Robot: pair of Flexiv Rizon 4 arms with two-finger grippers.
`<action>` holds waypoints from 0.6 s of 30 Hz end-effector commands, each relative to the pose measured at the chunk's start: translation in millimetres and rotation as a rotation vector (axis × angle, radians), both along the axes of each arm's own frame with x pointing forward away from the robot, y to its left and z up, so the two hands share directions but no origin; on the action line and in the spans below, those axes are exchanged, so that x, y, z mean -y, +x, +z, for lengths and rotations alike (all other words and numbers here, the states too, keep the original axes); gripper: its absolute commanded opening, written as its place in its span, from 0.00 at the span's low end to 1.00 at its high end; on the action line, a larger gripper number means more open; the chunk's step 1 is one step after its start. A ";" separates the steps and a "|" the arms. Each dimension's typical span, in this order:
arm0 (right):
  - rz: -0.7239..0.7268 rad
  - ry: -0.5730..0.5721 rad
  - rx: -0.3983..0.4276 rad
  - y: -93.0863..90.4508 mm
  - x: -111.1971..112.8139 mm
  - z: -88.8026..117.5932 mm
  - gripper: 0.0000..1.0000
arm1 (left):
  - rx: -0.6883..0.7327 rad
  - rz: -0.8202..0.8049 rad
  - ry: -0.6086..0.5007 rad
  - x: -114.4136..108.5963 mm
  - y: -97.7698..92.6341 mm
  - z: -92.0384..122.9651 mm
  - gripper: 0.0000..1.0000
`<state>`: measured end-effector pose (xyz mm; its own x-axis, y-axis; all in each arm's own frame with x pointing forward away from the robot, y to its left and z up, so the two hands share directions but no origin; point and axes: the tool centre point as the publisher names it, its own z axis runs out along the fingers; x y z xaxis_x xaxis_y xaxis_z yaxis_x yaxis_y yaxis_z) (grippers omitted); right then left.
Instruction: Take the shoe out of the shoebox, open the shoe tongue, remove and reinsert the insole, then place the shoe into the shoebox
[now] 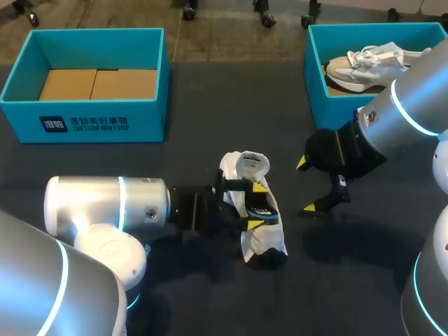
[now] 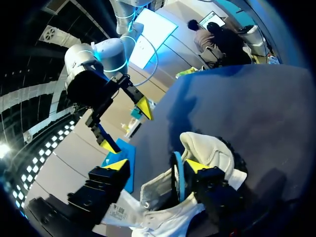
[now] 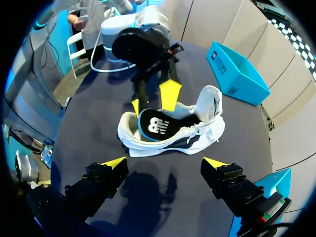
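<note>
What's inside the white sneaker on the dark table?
A black, blue-edged insole, partly sticking out, with the left end effector at it. The insole's front end is hidden deeper inside the white sneaker.

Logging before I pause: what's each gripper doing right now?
Left gripper: at the shoe on the table, opening.
Right gripper: open, empty.

So it's a dark, matte table (image 1: 175, 168), and only three things sit directly on it. Far left there's a teal box (image 1: 84, 122), open at the top, with some black print on its near wall. Far right, pretty much at the corner, is a second teal box (image 1: 336, 105), same colour, also open. Then a white shoe (image 1: 266, 241) with a dark sole sits roughly in the middle, closer to the near edge, lying lengthwise near-to-far and well apart from both boxes.
</note>
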<state>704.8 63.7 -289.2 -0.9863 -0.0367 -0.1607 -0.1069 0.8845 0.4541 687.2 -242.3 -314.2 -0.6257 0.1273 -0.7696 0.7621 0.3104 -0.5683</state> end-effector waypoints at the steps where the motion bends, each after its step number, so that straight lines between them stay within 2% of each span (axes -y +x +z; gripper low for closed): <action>1: 0.001 0.001 0.002 -0.6 0.0 -1.0 1.00 | -0.031 -0.023 0.048 -13.6 -0.3 13.6 1.00; 18: 0.001 0.001 0.002 -0.6 0.0 -1.0 1.00 | -0.053 -0.119 0.183 -27.8 3.3 31.3 1.00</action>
<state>704.8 63.7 -289.2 -0.9863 -0.0367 -0.1606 -0.1069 0.8845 0.4541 687.8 -219.1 -288.6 -0.6331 0.2730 -0.7243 0.7694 0.3243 -0.5503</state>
